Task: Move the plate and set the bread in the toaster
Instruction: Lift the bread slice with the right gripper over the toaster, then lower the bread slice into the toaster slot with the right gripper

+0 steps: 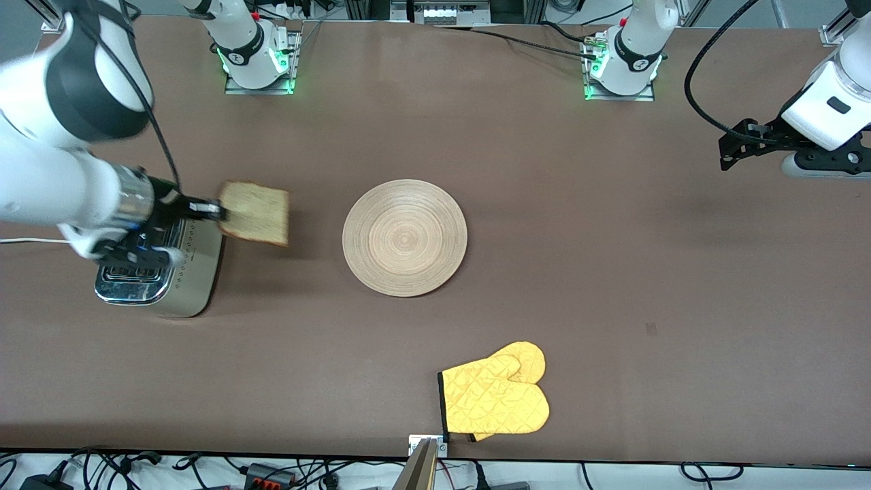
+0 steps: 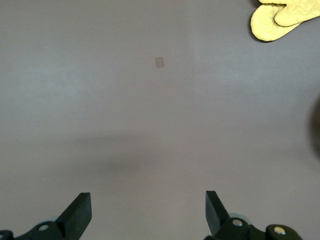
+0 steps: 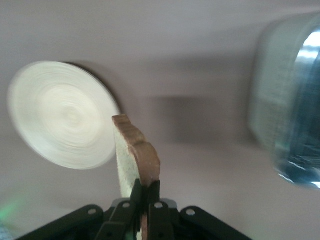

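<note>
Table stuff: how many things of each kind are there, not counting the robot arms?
Round tan wooden plate: 1
Square brown-crusted bread slice, held by the right gripper: 1
Beige and chrome toaster: 1
Yellow quilted oven mitts: 2
Total: 5

Two yellow quilted oven mitts lie flat on the brown tabletop (image 1: 612, 272), at the edge nearest the front camera, about midway along it.

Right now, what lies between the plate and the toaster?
Only bare table; the bread, held by the right end effector, hangs above the stretch between plate and toaster, front view.
</note>
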`<state>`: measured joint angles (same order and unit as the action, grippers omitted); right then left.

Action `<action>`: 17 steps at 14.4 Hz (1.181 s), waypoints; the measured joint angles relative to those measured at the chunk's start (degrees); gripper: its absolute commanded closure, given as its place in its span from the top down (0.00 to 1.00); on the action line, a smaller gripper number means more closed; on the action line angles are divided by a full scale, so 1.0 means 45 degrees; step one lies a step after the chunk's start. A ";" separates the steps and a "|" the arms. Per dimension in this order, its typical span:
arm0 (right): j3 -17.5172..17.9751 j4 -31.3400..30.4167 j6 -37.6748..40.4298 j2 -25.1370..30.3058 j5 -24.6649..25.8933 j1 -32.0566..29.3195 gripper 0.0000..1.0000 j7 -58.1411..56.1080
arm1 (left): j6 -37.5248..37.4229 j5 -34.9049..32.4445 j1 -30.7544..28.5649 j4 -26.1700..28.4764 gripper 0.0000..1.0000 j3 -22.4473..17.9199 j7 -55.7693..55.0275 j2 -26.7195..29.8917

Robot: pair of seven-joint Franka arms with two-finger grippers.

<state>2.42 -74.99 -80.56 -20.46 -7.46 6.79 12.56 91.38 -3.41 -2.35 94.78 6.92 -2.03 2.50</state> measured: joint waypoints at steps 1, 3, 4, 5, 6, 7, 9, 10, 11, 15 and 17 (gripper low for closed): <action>-0.0031 0.0525 0.0754 0.0004 0.0570 -0.0024 0.00 0.0090 | 0.0000 0.0000 0.0000 -0.0001 1.00 0.0000 0.0000 0.0000; -0.0169 0.1053 0.1500 -0.0006 0.1577 -0.0134 0.00 0.0051 | 0.0000 0.0000 -0.0001 -0.0001 1.00 0.0000 0.0000 0.0000; -0.0195 0.1126 0.1598 -0.0030 0.2155 -0.0183 0.00 -0.0102 | 0.0000 0.0000 -0.0001 -0.0001 1.00 0.0000 -0.0001 0.0000; -0.0199 0.1138 0.1631 -0.0075 0.2693 -0.0190 0.00 -0.0299 | 0.0000 0.0000 -0.0001 -0.0001 1.00 0.0000 -0.0001 0.0000; -0.0198 0.1142 0.1637 -0.0152 0.3015 -0.0185 0.00 -0.0410 | 0.0000 0.0000 -0.0002 -0.0002 1.00 -0.0001 -0.0001 -0.0001; -0.0203 0.1144 0.1638 -0.0263 0.3263 -0.0194 0.00 -0.0545 | 0.0000 0.0000 -0.0004 -0.0002 1.00 -0.0003 -0.0002 -0.0002; -0.0214 0.1150 0.1638 -0.0530 0.4178 -0.0249 0.00 -0.1264 | -0.0011 0.0000 -0.0011 -0.0001 1.00 -0.0008 -0.0006 -0.0003; -0.0215 0.1153 0.1632 -0.0668 0.4785 -0.0277 0.00 -0.1701 | -0.0027 0.0000 -0.0013 -0.0002 1.00 -0.0009 -0.0006 -0.0003; -0.0215 0.1158 0.1618 -0.0801 0.5293 -0.0287 0.00 -0.2118 | -0.0034 0.0000 -0.0012 -0.0002 1.00 -0.0009 -0.0006 -0.0004; -0.0214 0.1194 0.1181 -0.1184 0.6508 -0.0290 0.00 -0.3335 | -0.0048 0.0000 -0.0011 -0.0002 1.00 -0.0008 -0.0006 -0.0008; -0.0214 0.1196 0.0922 -0.1295 0.6966 -0.0293 0.00 -0.3758 | -0.0050 0.0000 -0.0006 -0.0002 1.00 0.0001 -0.0006 -0.0008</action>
<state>1.45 -69.61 -76.41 -26.28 23.89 5.47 -4.35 91.16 -3.41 -2.38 94.77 6.92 -2.06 2.47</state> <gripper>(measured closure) 0.934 0.000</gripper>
